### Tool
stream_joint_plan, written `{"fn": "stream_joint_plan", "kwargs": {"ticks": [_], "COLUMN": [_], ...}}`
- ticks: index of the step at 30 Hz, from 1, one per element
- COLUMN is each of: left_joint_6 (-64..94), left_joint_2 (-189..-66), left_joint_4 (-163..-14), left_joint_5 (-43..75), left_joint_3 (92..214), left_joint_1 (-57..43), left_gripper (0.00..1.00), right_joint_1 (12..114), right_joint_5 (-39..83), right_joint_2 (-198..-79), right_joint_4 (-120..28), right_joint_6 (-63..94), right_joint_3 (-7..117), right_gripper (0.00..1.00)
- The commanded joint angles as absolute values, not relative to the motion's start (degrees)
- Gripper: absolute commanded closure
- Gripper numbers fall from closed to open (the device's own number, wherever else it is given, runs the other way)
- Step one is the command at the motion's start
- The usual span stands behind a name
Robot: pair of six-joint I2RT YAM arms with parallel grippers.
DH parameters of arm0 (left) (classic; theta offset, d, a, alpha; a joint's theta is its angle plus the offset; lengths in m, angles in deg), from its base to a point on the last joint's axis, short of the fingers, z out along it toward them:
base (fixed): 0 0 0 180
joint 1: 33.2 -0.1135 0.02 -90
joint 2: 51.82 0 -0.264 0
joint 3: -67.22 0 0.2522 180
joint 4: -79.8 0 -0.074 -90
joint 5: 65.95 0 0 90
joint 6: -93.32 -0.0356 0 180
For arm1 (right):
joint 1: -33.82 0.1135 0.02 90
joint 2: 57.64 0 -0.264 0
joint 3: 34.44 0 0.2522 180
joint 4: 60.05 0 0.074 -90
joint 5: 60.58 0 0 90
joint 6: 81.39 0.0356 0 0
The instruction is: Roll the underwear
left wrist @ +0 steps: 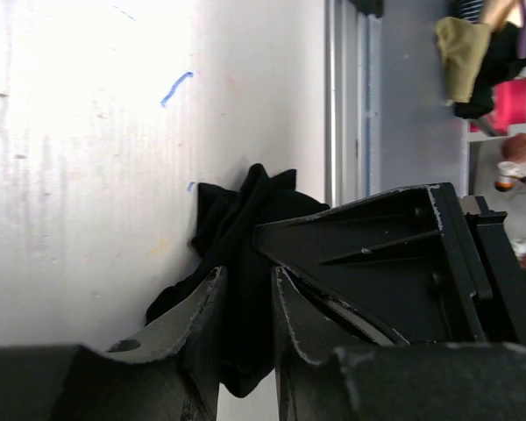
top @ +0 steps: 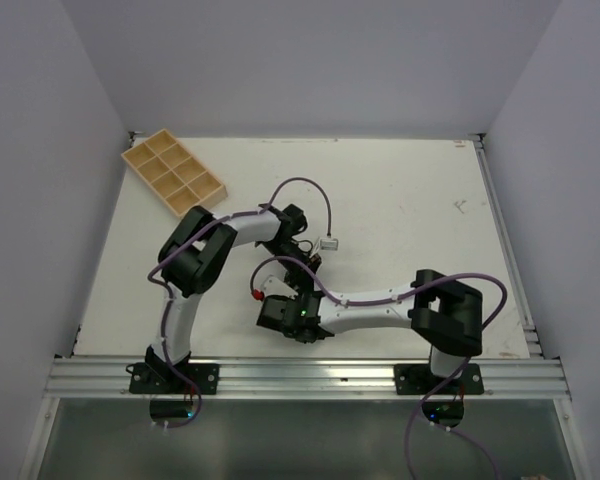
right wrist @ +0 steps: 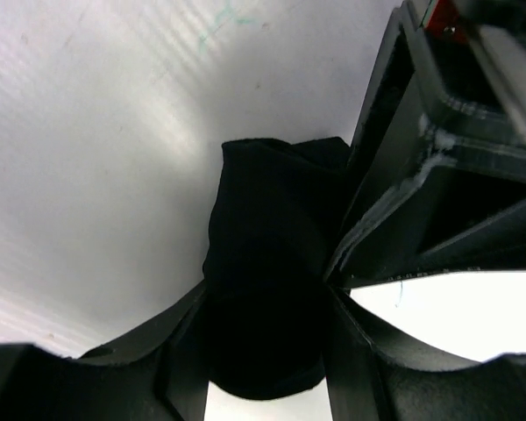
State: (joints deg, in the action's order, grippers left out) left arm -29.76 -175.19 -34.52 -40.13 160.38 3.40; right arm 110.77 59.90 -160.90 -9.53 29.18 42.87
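The underwear (left wrist: 242,219) is a bunched black fabric lump on the white table. My left gripper (left wrist: 245,303) is opening around it, a fold still between the two fingers. In the right wrist view the underwear (right wrist: 267,263) is a thick dark bundle filling the gap of my right gripper (right wrist: 263,351), whose fingers press both its sides. In the top view the left gripper (top: 302,262) and right gripper (top: 296,296) meet tip to tip at the table's middle front, and the garment is hidden under them.
A wooden compartment tray (top: 172,177) lies at the back left of the table (top: 410,210). A metal rail (top: 310,378) runs along the near edge. The right gripper's body (left wrist: 403,263) sits close against the left fingers.
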Motion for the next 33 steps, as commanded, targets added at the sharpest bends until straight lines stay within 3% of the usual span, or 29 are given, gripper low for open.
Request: {"fn": "stream_joint_plan", "kwargs": {"ticks": [1,4,11,13,19,26,28,30,32,33], "left_joint_6": [-20.33,-15.68,-8.65,-6.1,1.99,8.04,8.85,20.67,29.19,30.03], "left_joint_2": [-171.0,-167.67,-167.04,-166.61,-158.8,-152.03,-147.48,-145.25,-148.22,-150.15], "left_joint_4": [-45.56,-48.99,-49.27,-49.79,-58.92,-66.02,-72.36,-79.39,-80.73,-77.85], "left_joint_5": [-27.99,-23.07,-17.19,-13.85,-4.71,9.37,6.92,9.28,-8.78,-11.69], "left_joint_3": [158.24,159.03,164.39,165.01,163.69,171.34,167.75,163.27,164.12,167.7], "left_joint_1": [3.02,2.4,-1.64,-3.91,-10.34,-11.57,-12.88,-14.9,-21.04,-22.72], "left_gripper": [0.7,0.56,0.4,0.0,0.0,0.0,0.0,0.0,0.0,0.0], "right_joint_1": [106.52,105.9,104.32,102.83,99.31,93.95,91.85,90.78,89.9,89.64], "right_joint_5": [54.66,52.72,50.87,49.73,45.96,37.97,37.16,35.67,35.05,34.18], "right_joint_2": [-159.94,-160.12,-160.3,-159.51,-156.6,-152.74,-151.6,-151.5,-151.42,-151.42], "right_joint_4": [-13.49,-15.43,-17.89,-18.34,-20.88,-26.85,-28.53,-29.23,-29.85,-30.55], "right_joint_6": [32.6,33.04,34.18,34.62,36.55,38.14,38.22,38.14,38.31,38.4], "right_joint_3": [37.6,36.19,33.56,32.68,28.9,23.19,22.48,21.87,21.17,20.99], "right_gripper": [0.69,0.71,0.73,0.73,0.74,0.74,0.74,0.74,0.74,0.74]}}
